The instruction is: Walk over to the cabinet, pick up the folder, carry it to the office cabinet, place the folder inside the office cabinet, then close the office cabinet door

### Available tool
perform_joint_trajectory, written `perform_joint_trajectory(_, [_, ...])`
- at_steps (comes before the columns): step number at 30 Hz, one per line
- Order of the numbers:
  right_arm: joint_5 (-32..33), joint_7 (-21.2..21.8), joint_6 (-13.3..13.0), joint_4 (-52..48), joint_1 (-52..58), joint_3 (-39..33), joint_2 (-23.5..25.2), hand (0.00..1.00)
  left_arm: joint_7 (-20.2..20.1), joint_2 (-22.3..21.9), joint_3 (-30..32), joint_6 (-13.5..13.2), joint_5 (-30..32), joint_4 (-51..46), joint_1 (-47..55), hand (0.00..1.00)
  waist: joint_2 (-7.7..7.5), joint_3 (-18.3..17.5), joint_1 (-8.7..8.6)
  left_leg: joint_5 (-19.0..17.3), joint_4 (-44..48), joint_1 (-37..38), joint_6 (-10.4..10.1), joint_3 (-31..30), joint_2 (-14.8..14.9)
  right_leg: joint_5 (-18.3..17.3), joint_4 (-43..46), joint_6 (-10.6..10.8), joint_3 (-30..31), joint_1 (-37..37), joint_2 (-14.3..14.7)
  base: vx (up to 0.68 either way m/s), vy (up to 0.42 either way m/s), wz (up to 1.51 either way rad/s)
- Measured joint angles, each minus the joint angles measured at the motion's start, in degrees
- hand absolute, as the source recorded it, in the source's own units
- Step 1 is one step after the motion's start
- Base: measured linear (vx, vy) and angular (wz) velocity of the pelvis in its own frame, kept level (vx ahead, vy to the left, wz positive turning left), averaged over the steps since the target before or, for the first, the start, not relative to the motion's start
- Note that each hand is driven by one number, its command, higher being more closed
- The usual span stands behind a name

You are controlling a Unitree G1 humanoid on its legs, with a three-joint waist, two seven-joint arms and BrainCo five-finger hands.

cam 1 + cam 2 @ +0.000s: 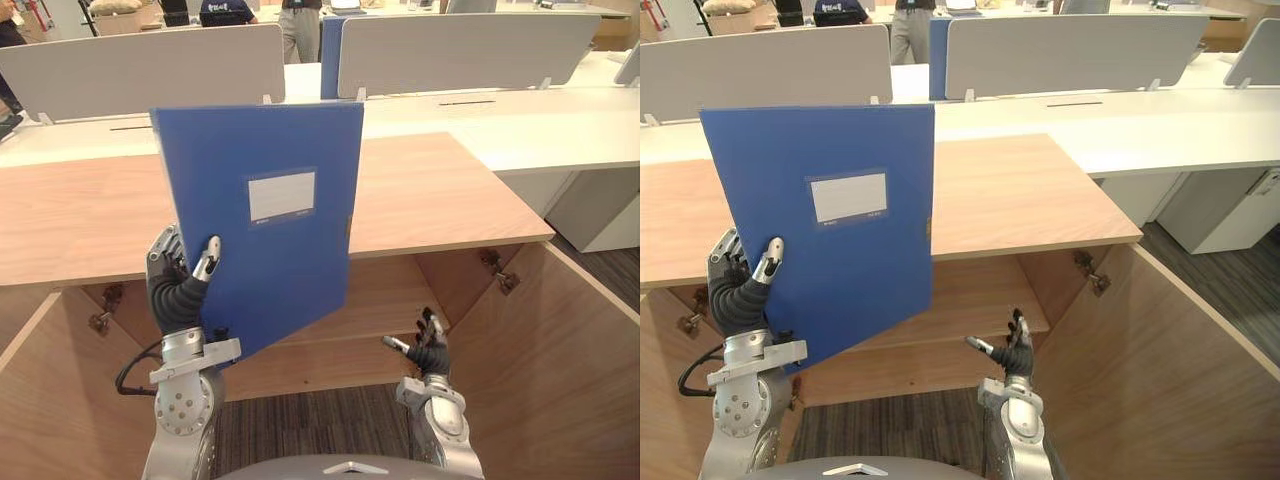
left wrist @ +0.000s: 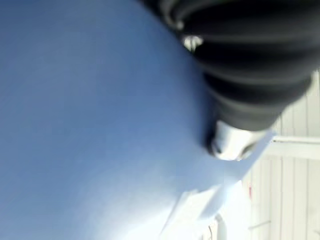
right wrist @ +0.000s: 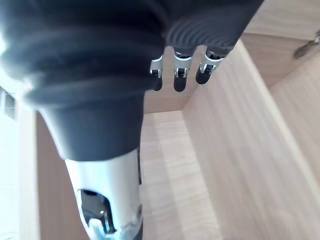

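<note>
Nearest me, my right hand (image 1: pixel 430 350) hangs low in front of the opening, fingers loosely spread and holding nothing. My left hand (image 1: pixel 178 282) pinches the blue folder (image 1: pixel 265 220) by its left edge, about midway up. The thumb is pressed on the front face, and the fingers are presumably behind it, though the folder hides them from me. The folder stands nearly upright and a little tilted, raised above the level of the office cabinet (image 1: pixel 430 195) top, with the label facing me.

Both doors stand swung out, the right door (image 1: pixel 570 350) wide beside my right arm. Beyond the hands, a shelf (image 1: pixel 385 298) crosses the inside.

I judge the step in hand to be passing the folder to my right hand. To place it well afterwards I should lower it first, since at this height it would strike the top panel's front edge. Next I would lean it flatter or turn it spine-first so it clears the shelf. The edge pinch looks weak, so I would move slowly and steady the free edge with the right hand.

Behind the cabinet is a white desk (image 1: pixel 560 135) with grey dividers.
</note>
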Motion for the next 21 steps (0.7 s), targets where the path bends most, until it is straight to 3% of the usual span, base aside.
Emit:
perform_joint_trajectory(5, [2.7, 2.6, -2.4, -8.1, 0.4, 2.0, 0.5, 0.0, -1.8, -0.8, 1.4, 0.0, -0.1, 0.3, 0.3, 1.0, -1.03, 0.6, -0.2, -0.3, 0.1, 0.2, 0.1, 0.2, -0.2, 0.4, -0.5, 0.1, 0.2, 0.1, -0.1, 0.01, 0.004, -0.02])
perform_joint_trajectory(9, [5.2, 5.7, -3.8, -12.7, 0.5, 4.0, 0.5, 0.0, -3.3, -1.0, 1.5, 0.0, -0.2, 1.6, 0.4, 1.0, -1.03, 0.7, 0.06, -0.6, 0.2, 0.2, 0.5, 0.4, -0.3, 0.4, -0.9, 0.2, 0.4, 0.2, -0.1, 0.0, 0.002, -0.01])
perform_joint_trajectory(21, [10.0, 10.3, -5.2, -19.3, -1.1, 8.0, -0.4, 0.0, -6.9, -0.9, -1.3, -0.8, -1.5, 1.6, -0.9, 1.0, -0.82, 0.8, -0.17, -1.7, 1.0, 0.2, 0.7, 1.7, -0.3, 0.7, -1.6, 0.4, 1.7, 0.2, -0.1, 0.0, 0.005, -0.05])
